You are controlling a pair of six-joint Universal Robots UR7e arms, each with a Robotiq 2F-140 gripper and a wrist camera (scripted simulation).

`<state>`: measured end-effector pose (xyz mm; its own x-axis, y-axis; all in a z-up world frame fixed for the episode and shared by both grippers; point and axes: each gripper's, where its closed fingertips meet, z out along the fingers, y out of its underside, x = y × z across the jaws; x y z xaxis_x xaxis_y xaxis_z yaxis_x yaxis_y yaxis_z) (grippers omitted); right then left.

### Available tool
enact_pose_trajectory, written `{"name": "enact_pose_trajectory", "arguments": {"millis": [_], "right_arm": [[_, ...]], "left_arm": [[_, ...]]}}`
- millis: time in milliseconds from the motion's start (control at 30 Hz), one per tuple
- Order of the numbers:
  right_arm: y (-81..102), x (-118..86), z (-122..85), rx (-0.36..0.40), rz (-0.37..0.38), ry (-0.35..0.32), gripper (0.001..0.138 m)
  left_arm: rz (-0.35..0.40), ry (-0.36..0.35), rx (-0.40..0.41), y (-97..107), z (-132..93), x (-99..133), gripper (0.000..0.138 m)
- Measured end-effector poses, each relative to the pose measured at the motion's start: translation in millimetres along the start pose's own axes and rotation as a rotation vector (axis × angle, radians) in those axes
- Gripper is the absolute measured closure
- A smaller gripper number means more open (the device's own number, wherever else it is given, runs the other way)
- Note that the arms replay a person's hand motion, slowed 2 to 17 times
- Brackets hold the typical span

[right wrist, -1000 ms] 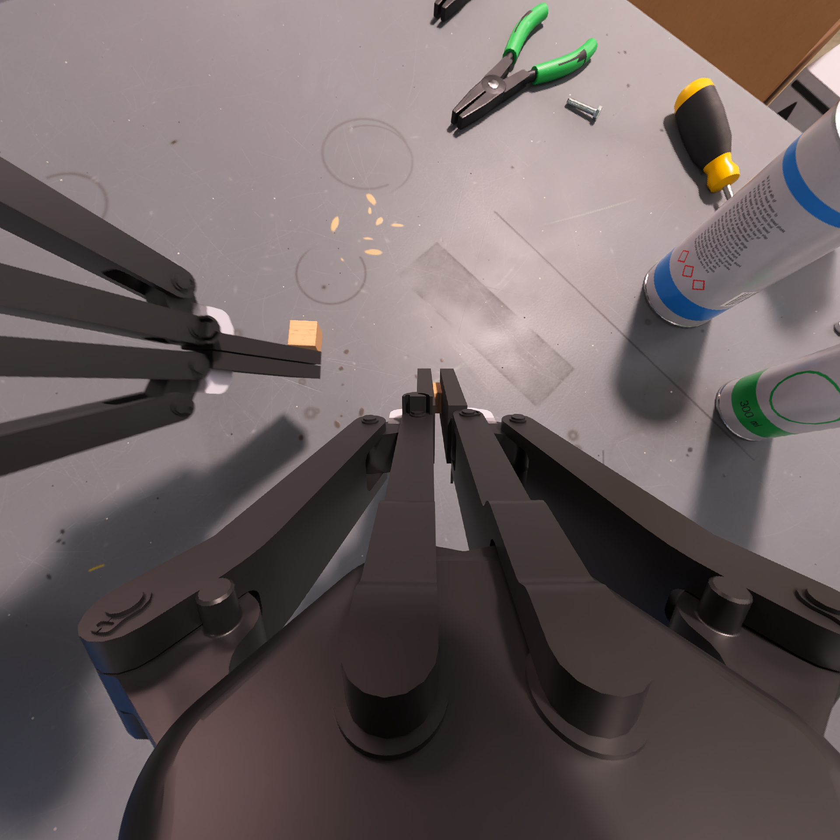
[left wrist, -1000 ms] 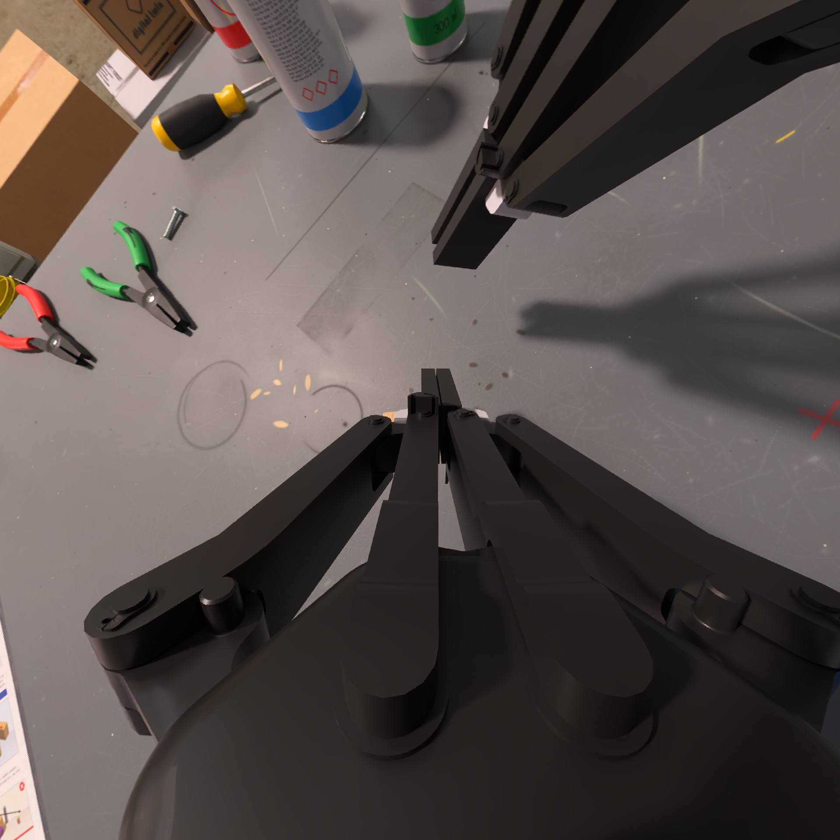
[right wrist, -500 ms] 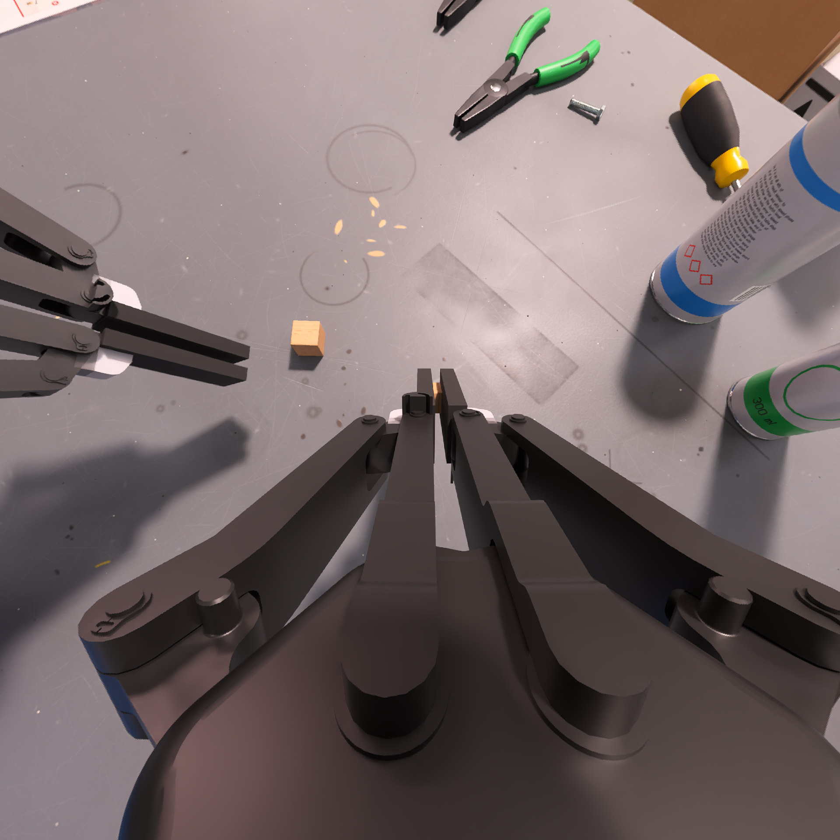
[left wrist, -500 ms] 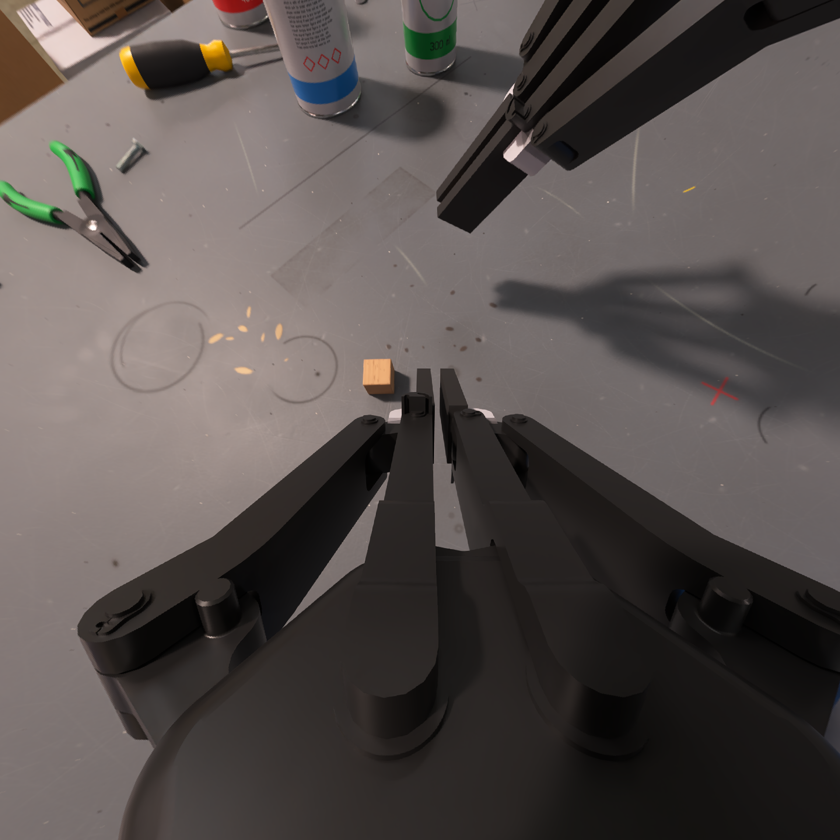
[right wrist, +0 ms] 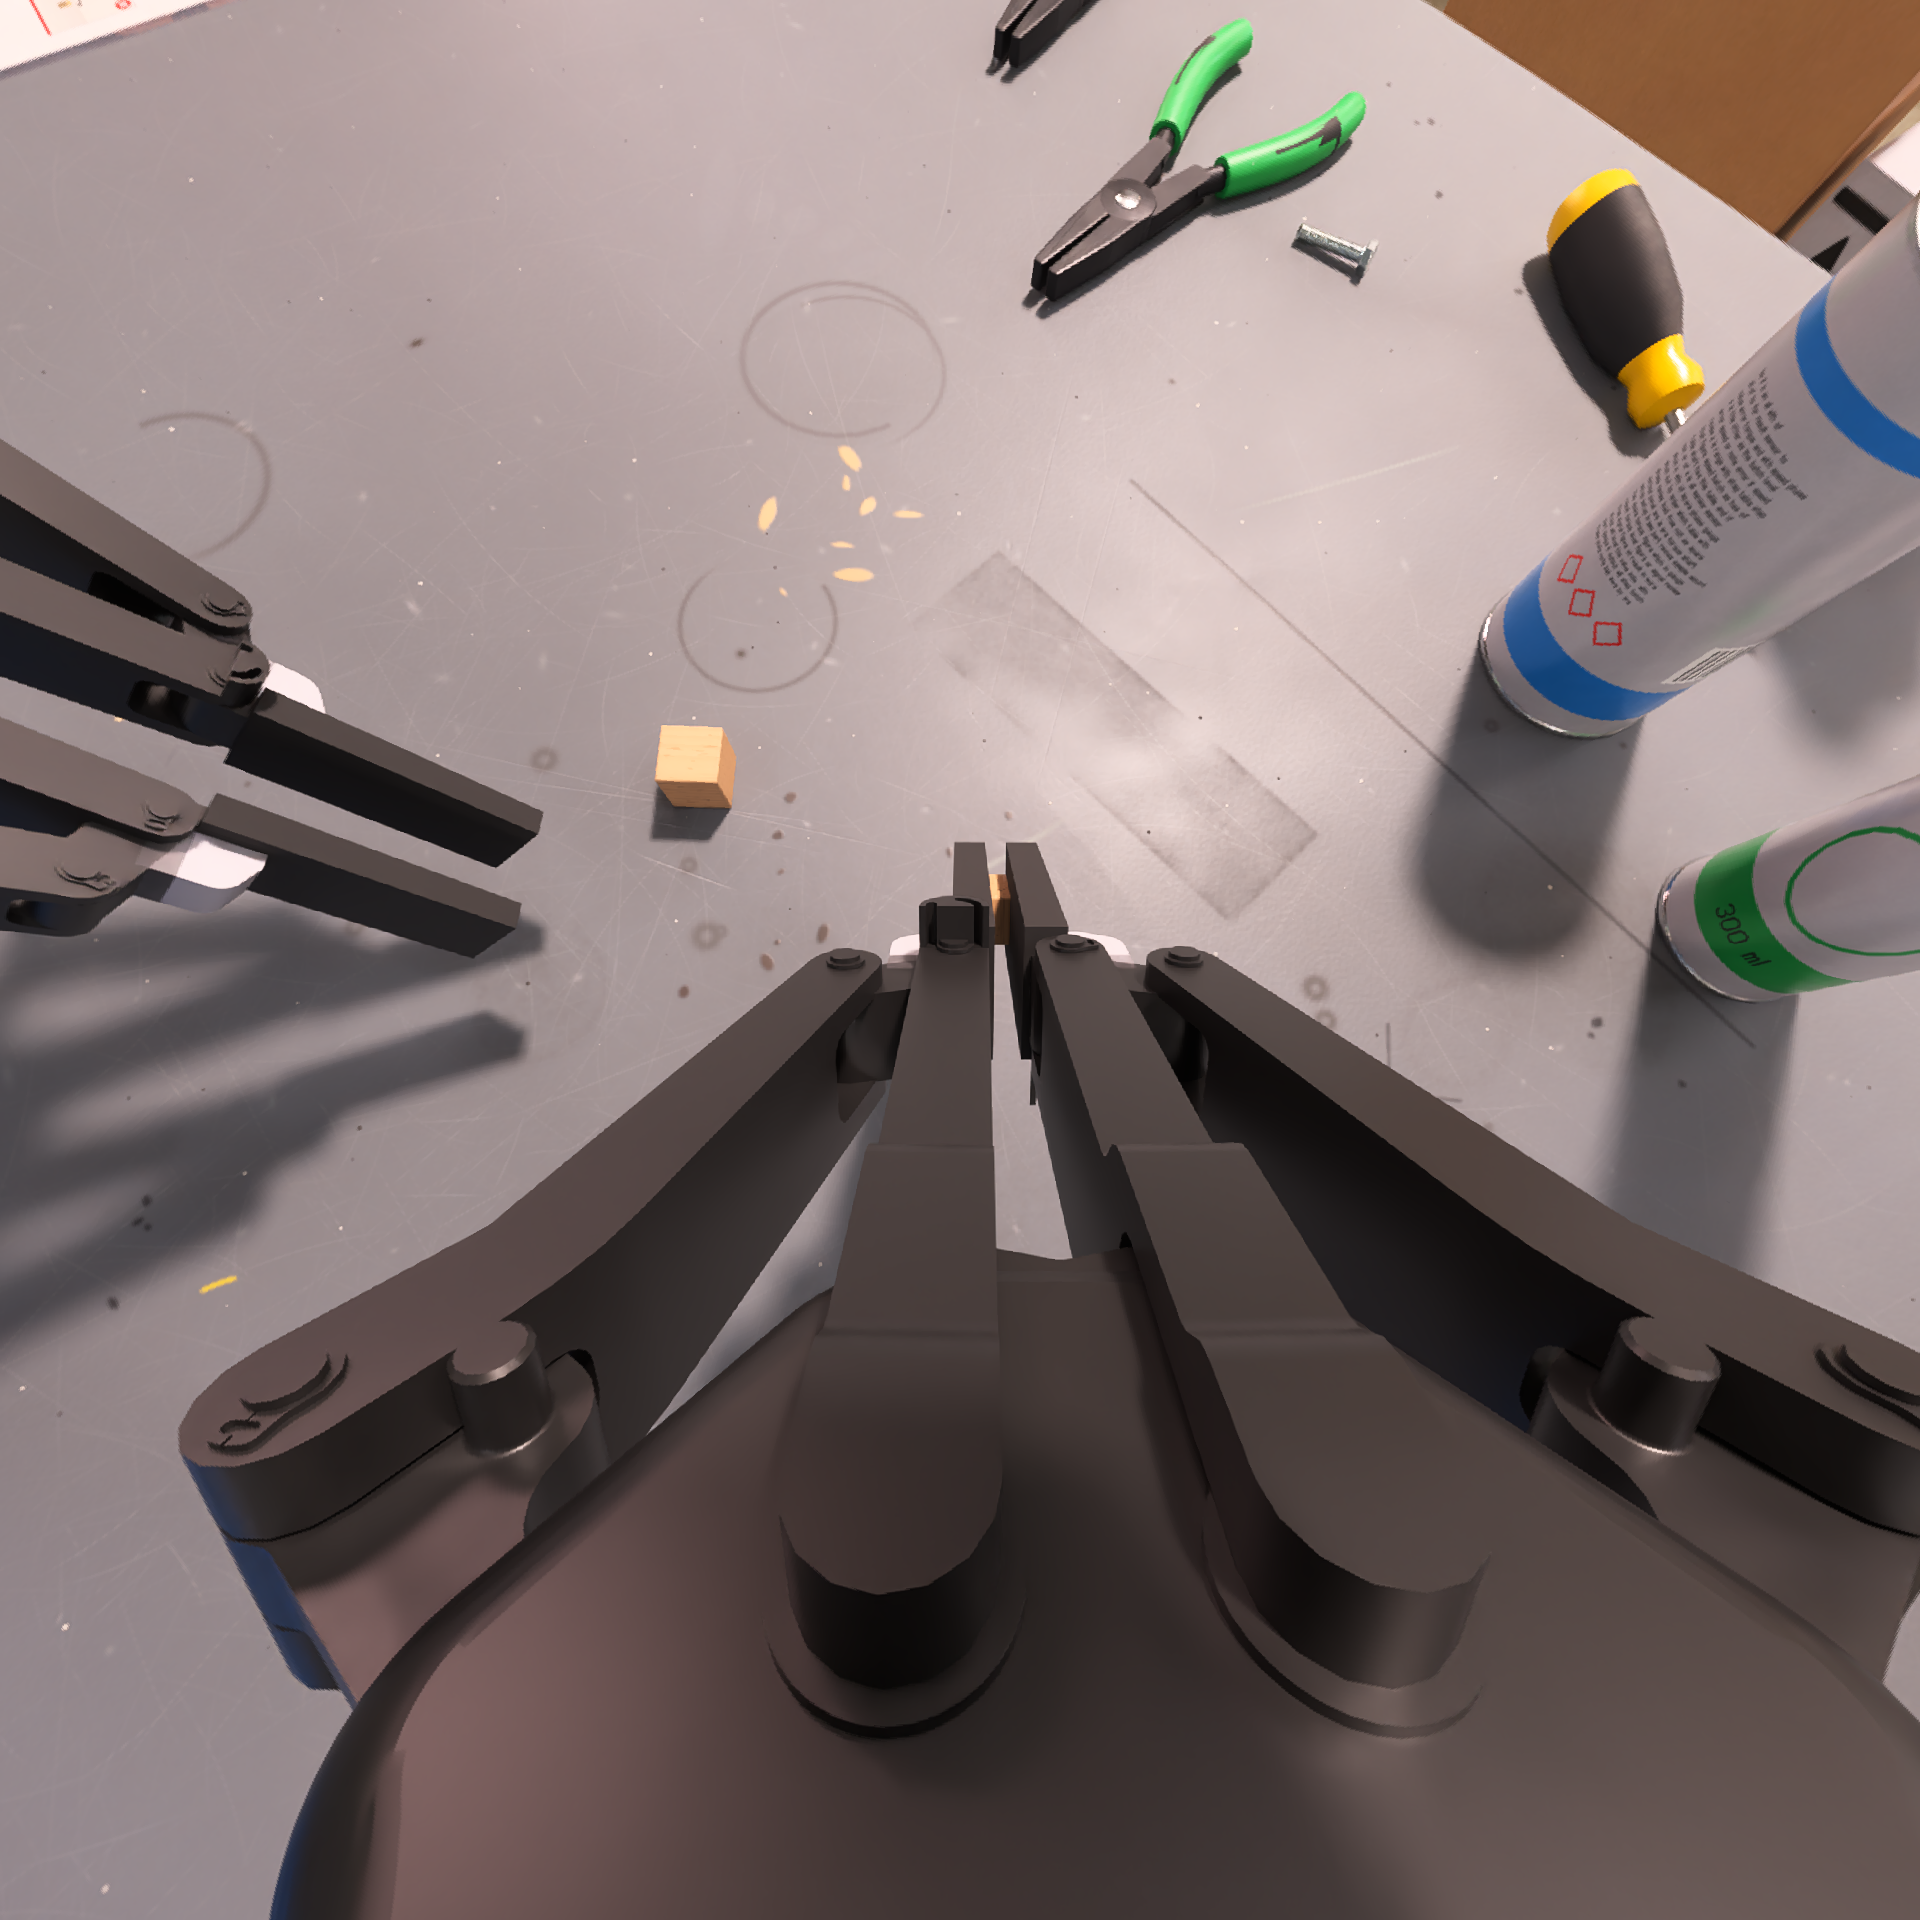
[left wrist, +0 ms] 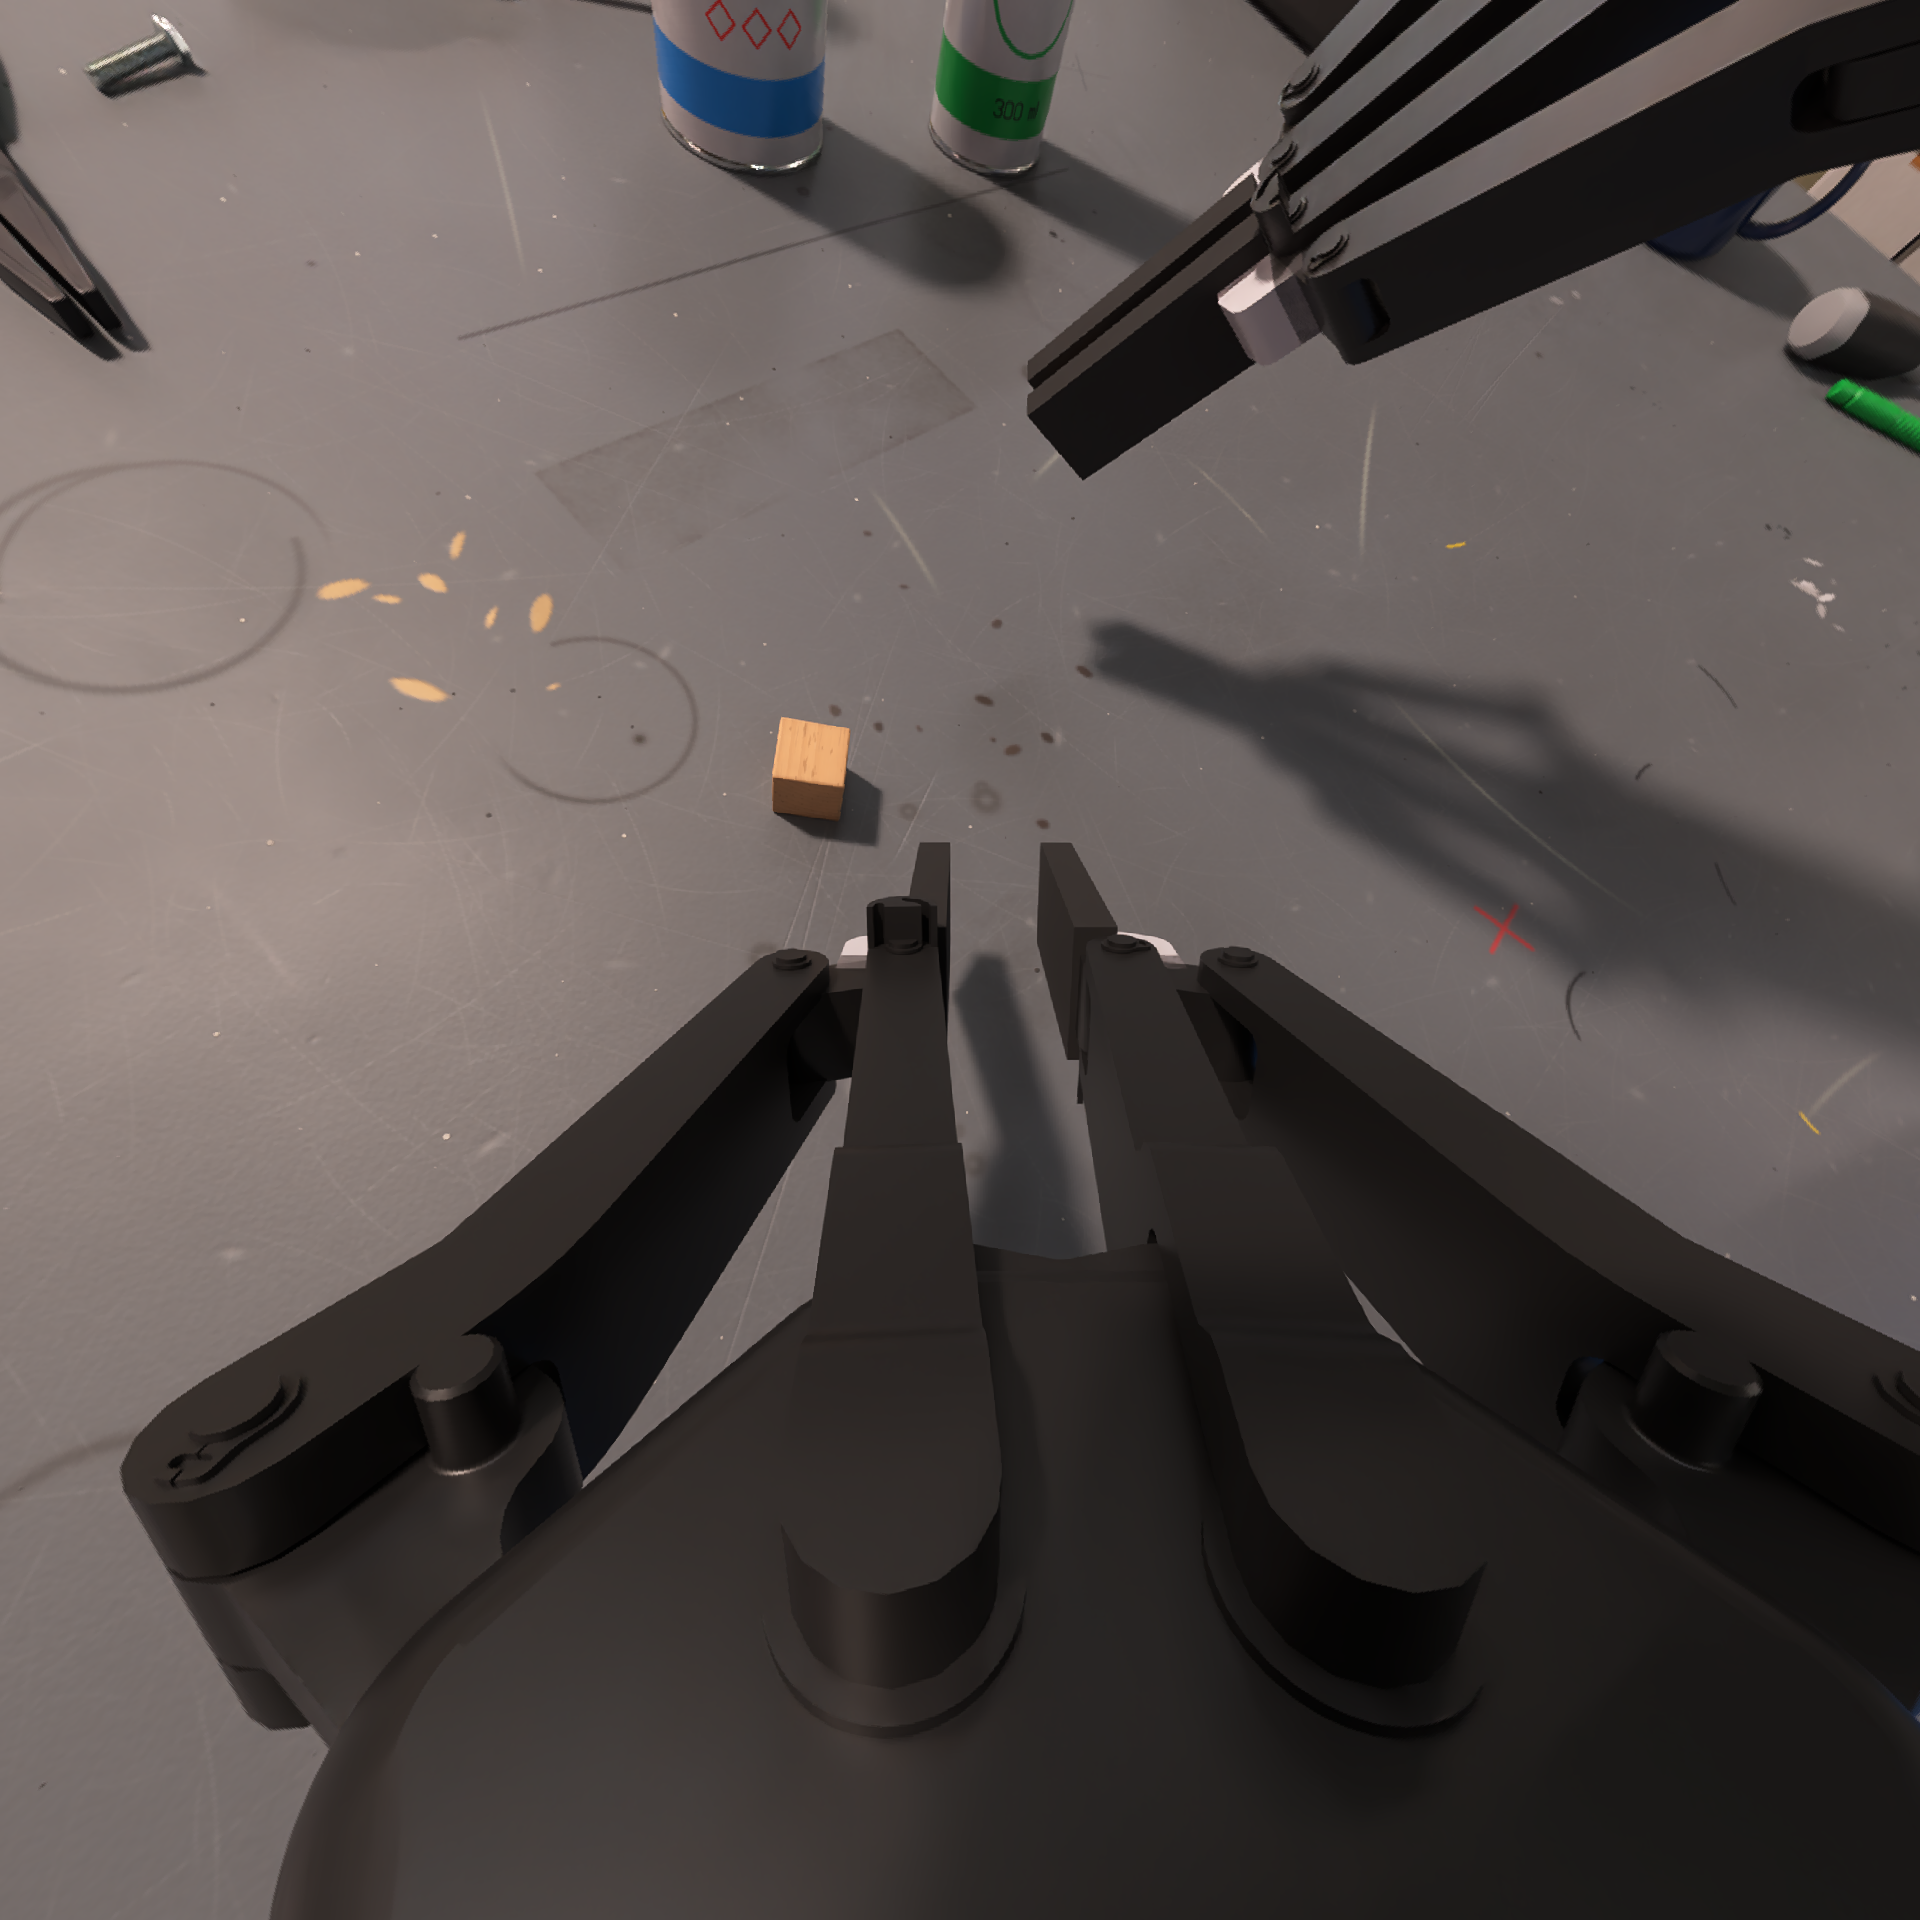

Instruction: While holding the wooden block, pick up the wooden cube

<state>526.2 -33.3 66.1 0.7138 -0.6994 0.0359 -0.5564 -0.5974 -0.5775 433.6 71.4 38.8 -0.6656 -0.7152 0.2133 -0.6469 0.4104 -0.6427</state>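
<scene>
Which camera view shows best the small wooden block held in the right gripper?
The right wrist view: a sliver of the wooden block shows between the right gripper's fingers. In the left wrist view those fingers hide it.

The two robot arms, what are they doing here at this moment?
The right tool is shut on a small wooden block and holds it above the grey table. The left tool is open and empty. The wooden cube lies loose on the table just beside its fingertips, not yet grasped.
</scene>
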Motion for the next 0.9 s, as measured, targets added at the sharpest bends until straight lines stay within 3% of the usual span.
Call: {"name": "enact_pose_trajectory", "arguments": {"millis": [333,900], "right_arm": [[2.3,1.3,0.0,-0.001,0.01,-0.007,0.134],[6.4,5.0,2.4,-0.006,0.047,-0.041,0.134]], "left_arm": [[0.044,0.026,0.031,3.4,6.1,0.7,0.103],[0.15,0.11,0.029,3.3,10.9,2.4,0.101]]}}
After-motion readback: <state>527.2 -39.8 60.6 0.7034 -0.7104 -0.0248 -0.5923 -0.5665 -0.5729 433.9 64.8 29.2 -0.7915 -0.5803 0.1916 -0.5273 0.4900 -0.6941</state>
